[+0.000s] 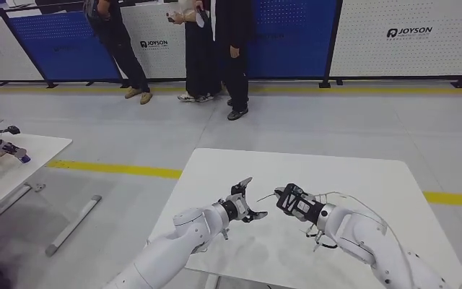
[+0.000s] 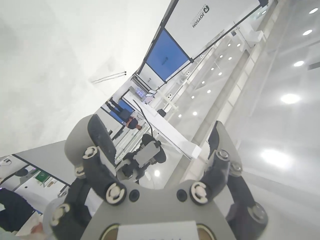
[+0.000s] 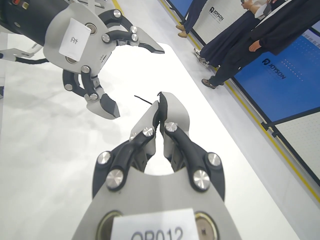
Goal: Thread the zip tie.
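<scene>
The right gripper (image 3: pixel 159 101) is covering only part of the zip tie (image 3: pixel 143 99) between its pressed-together fingers, leaving a long thin black end sticking out.

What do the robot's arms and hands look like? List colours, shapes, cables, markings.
The left arm and right arm are smooth white shells. The left hand and right hand each have a grey metal plate, black linkages, silver screws, two pointed black-padded fingers and a white paper label. Thin cables loop beside the right wrist.

Wide gap between left fingers (image 3: pixel 110 106), zip tie (image 3: pixel 143 100) end near
</scene>
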Tool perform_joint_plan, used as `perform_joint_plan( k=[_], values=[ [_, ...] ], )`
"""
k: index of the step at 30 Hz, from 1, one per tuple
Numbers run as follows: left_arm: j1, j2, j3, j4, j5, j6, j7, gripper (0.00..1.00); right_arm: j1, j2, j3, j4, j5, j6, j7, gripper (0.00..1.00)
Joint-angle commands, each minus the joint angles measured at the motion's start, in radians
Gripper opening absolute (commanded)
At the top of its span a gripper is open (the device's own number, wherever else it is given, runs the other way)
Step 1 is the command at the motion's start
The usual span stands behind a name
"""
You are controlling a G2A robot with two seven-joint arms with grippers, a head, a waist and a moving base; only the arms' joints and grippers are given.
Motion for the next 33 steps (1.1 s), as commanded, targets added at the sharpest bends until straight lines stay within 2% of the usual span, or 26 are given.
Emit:
perform_joint_plan(
  k=[1,3,4,5,6,9,10,11,12,14,16,17,18,21,22,24,25,26,30,32,33],
  values=[
    [0.000,-0.001,-0.002,-0.002,-0.006,0.011,-0.004,0.48,0.000,0.000,0.000,0.000,0.000,0.000,0.000,0.00],
    [0.000,-0.003,-0.004,-0.002,-0.018,0.026,-0.002,0.36,0.000,0.000,0.000,0.000,0.000,0.000,0.000,0.00],
    [-0.001,-0.004,-0.004,-0.002,-0.020,0.029,0.001,0.25,0.000,0.000,0.000,0.000,0.000,0.000,0.000,0.00],
    [-0.002,-0.005,-0.003,-0.001,-0.023,0.029,0.004,0.25,0.000,0.000,0.000,0.000,0.000,0.000,0.000,0.00],
    [-0.004,-0.005,0.002,-0.001,-0.020,0.029,0.011,0.17,0.000,0.000,0.000,0.000,0.000,0.000,0.000,0.00],
    [-0.016,-0.009,0.013,0.006,-0.023,0.029,0.023,0.17,0.000,0.000,0.000,0.000,0.000,0.000,0.000,0.00],
    [-0.019,-0.010,0.018,0.007,-0.021,0.029,0.025,0.08,0.000,0.000,0.000,0.000,0.000,0.000,0.000,0.00],
    [-0.023,-0.012,0.022,0.011,-0.027,0.029,0.025,0.12,0.000,0.000,0.000,0.000,0.000,0.000,0.000,0.00],
    [-0.028,-0.013,0.026,0.015,-0.024,0.029,0.033,0.05,0.000,0.000,0.000,0.000,0.000,0.000,0.000,0.00],
    [-0.038,-0.016,0.033,0.024,-0.023,0.029,0.041,0.06,0.000,0.000,0.000,0.000,0.000,0.000,0.000,0.00],
    [-0.046,-0.019,0.037,0.030,-0.024,0.029,0.047,0.12,0.000,0.000,0.000,0.000,0.000,0.000,0.000,0.00],
    [-0.049,-0.021,0.039,0.033,-0.026,0.029,0.048,0.09,0.000,0.000,0.000,0.000,0.000,0.000,0.000,0.00],
    [-0.051,-0.022,0.041,0.036,-0.029,0.029,0.048,0.10,0.000,0.000,0.000,0.000,0.000,0.000,0.000,0.00],
    [-0.056,-0.024,0.050,0.041,-0.023,0.029,0.051,0.18,0.000,0.000,0.000,0.000,0.000,0.000,0.000,0.00],
    [-0.056,-0.024,0.053,0.043,-0.019,0.029,0.052,0.28,0.000,0.000,0.000,0.000,0.000,0.000,0.000,0.00],
    [-0.058,-0.025,0.058,0.045,-0.016,0.029,0.052,0.32,0.000,0.000,0.000,0.000,0.000,0.000,0.000,0.00],
    [-0.059,-0.024,0.061,0.045,-0.012,0.029,0.052,0.30,0.000,0.000,0.000,0.000,0.000,0.000,0.000,0.00],
    [-0.060,-0.024,0.064,0.045,-0.010,0.029,0.050,0.24,0.000,0.000,0.000,0.000,0.000,0.000,0.000,0.00],
    [-0.063,-0.023,0.069,0.046,-0.009,0.029,0.044,0.16,0.000,0.000,0.000,0.000,0.000,0.000,0.000,0.00],
    [-0.065,-0.022,0.070,0.046,-0.010,0.029,0.044,0.03,0.000,0.000,0.000,0.000,0.000,0.000,0.000,0.00],
    [-0.065,-0.022,0.070,0.045,-0.010,0.029,0.043,0.00,0.000,0.000,0.000,0.000,0.000,0.000,0.000,0.00]
  ],
)
